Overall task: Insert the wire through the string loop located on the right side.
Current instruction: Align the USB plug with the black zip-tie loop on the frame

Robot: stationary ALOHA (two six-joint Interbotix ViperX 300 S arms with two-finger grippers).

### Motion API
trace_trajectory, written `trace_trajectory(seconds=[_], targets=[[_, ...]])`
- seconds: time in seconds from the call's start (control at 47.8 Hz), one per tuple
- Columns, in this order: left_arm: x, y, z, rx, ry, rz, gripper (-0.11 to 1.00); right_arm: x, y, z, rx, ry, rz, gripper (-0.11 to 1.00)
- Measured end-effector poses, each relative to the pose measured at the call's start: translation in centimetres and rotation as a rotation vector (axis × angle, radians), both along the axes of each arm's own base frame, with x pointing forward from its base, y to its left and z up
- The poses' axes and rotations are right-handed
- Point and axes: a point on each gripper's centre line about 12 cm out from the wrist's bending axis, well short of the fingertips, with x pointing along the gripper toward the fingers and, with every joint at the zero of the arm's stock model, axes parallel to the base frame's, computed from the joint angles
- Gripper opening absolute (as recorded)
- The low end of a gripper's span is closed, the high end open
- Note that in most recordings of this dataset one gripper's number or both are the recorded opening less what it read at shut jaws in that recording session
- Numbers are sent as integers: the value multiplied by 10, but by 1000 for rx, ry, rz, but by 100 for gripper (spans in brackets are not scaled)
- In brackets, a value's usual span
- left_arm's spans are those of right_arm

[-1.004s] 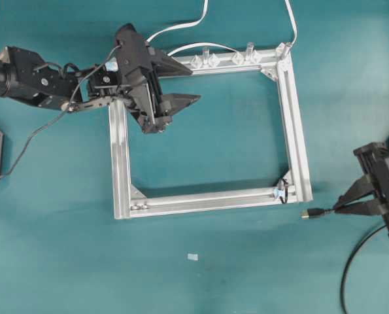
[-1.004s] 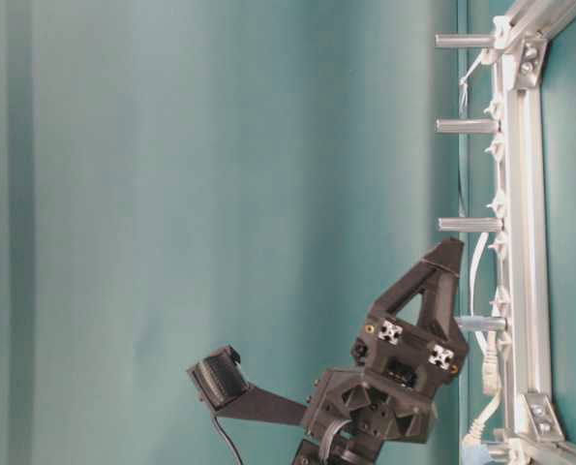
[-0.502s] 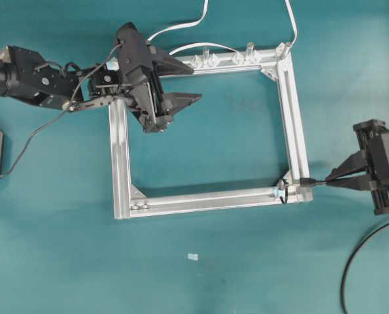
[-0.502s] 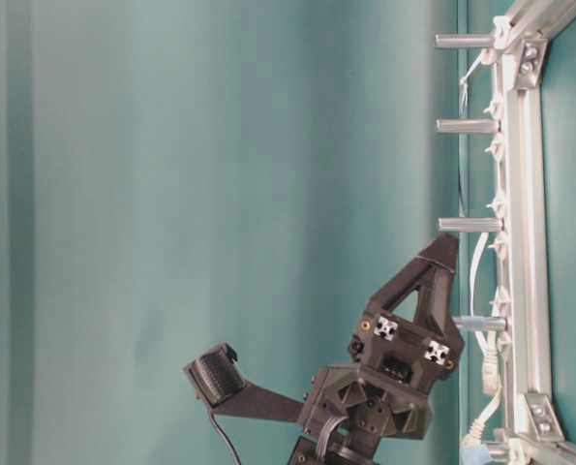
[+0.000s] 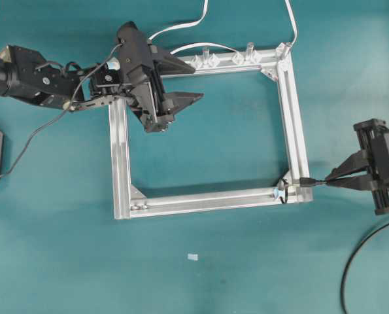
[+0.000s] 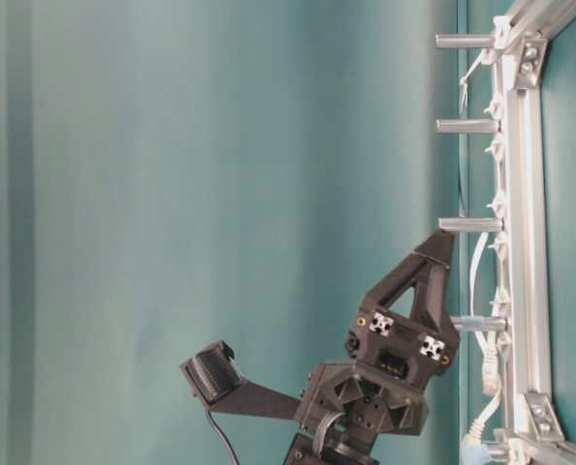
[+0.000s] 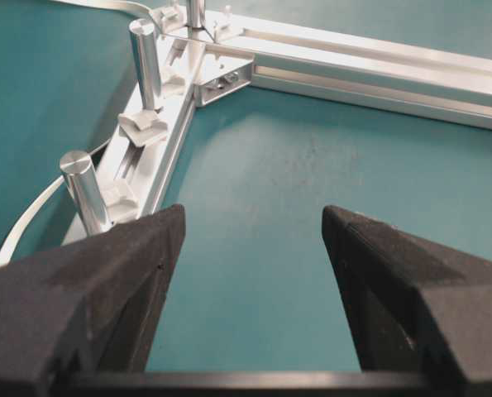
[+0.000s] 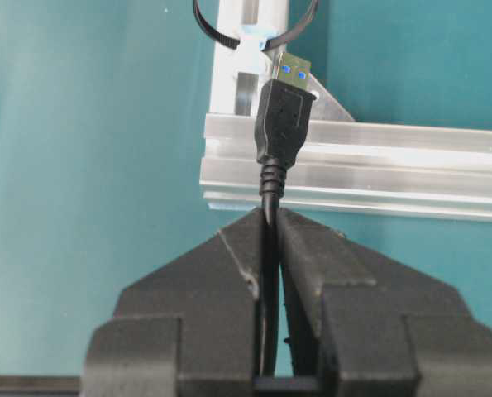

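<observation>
Overhead exterior view: the right gripper is clamped shut on the wire, just behind the plug, and the plug tip lies over the lower right corner of the aluminium frame. The string loop sits straight ahead of the fingertips, just beyond the plug. The wire's long axis runs level across this view and points toward the loop. The left gripper hangs far away over the upper left corner, so the right arm is clearly the nearer one.

Table-level exterior view: only the left gripper shows, beside the upright posts; neither loop nor wire is visible.

Left wrist view: the left fingers stand wide apart with nothing between them.

Right wrist view: the right fingers pinch the wire. The plug lies across the frame rail, and the string loop is directly ahead of its tip. I judge a short straight push along the plug's axis is needed; the plug looks slightly right of the loop's centre.
</observation>
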Motion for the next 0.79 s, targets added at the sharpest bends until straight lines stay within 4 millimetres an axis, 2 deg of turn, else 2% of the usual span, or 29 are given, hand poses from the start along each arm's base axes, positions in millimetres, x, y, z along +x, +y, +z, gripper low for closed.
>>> trace_trajectory(seconds=[0.795], targets=[[0,0,0,-14,-2,6,72,-1,0,4,6,-18,3,7]])
